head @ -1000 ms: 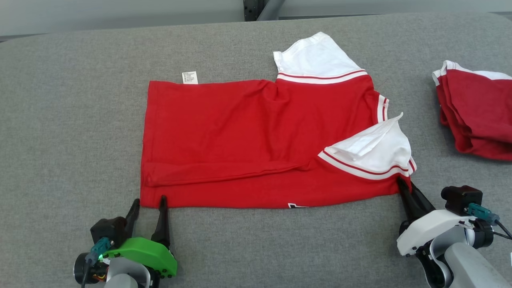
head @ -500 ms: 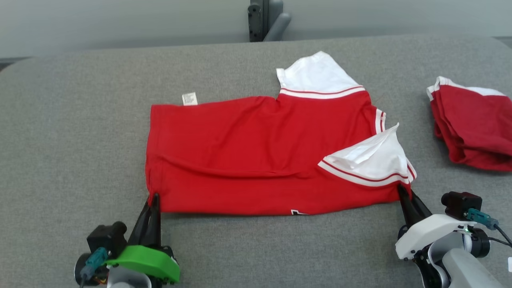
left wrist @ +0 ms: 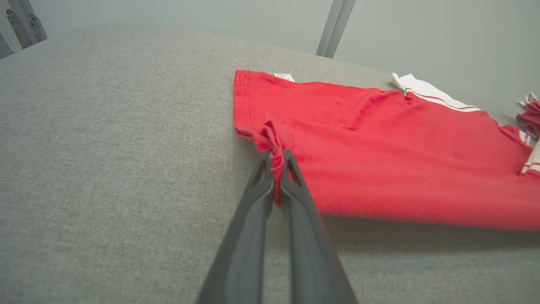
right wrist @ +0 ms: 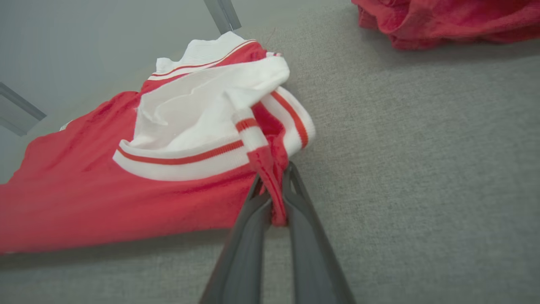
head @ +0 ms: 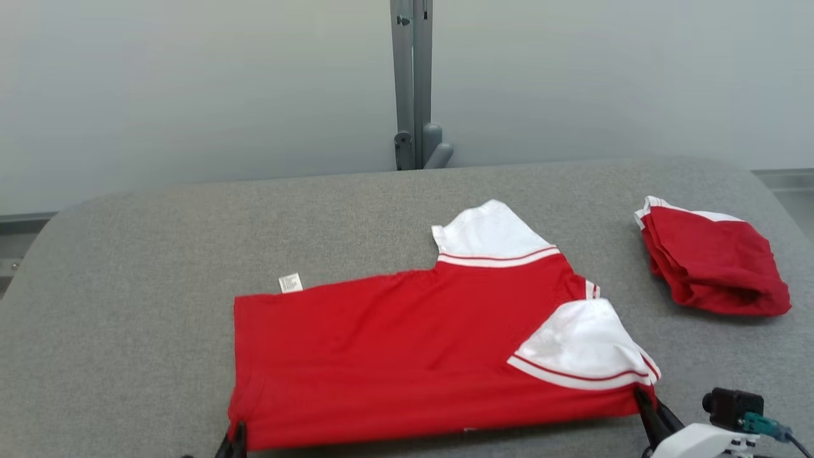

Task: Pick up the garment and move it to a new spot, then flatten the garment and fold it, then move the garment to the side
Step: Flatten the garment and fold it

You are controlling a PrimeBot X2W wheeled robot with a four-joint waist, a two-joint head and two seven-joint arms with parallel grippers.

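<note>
Now held at both near corners.

- Change: the left hand [left wrist: 275, 162], wide open beside the hem corner a second ago, has closed tight on that corner of the shirt [head: 394, 356]. The right hand [right wrist: 274, 181] stays pinched on the red corner below the near sleeve. The head camera has tilted up, and the shirt has also moved towards the near side.
- Position: the shirt lies mid-worktop [head: 127, 286], hem to the left and sleeves [head: 489, 235] to the right. Its near edge is raised, with shadow beneath.
- Meaning: judged ready to lift or pull taut. Flattening and folding are not yet done.
- Count: shirts spread, one. Red-and-white pile [head: 712, 267] at far right, one, well apart. Hands, two. White sleeves, two. Label [head: 290, 282], one.
</note>
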